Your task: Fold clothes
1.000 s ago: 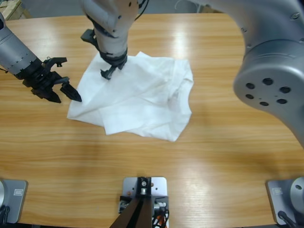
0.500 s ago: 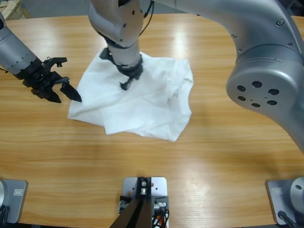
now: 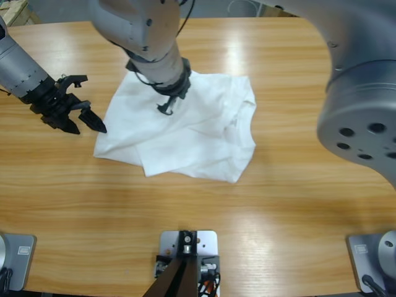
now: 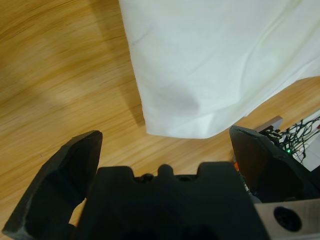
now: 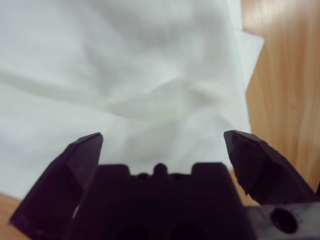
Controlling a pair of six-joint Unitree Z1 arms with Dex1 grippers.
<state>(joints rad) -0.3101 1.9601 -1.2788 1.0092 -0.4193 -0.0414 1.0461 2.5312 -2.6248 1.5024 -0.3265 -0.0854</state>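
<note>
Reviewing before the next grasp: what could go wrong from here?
1. The right gripper is open over the shirt's stacked folds, so closing here may pinch several layers and undo the fold.
2. The left gripper is open beside the shirt's edge on bare table; it may miss the thin fabric or just push it.

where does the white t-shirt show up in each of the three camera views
High view: T-shirt lies crumpled at the table's centre, under one gripper.
Left wrist view: fills the upper right, its edge ahead of the open jaws.
Right wrist view: fills most of the frame, between open jaws.
Shared landmark: the wooden table.
</note>
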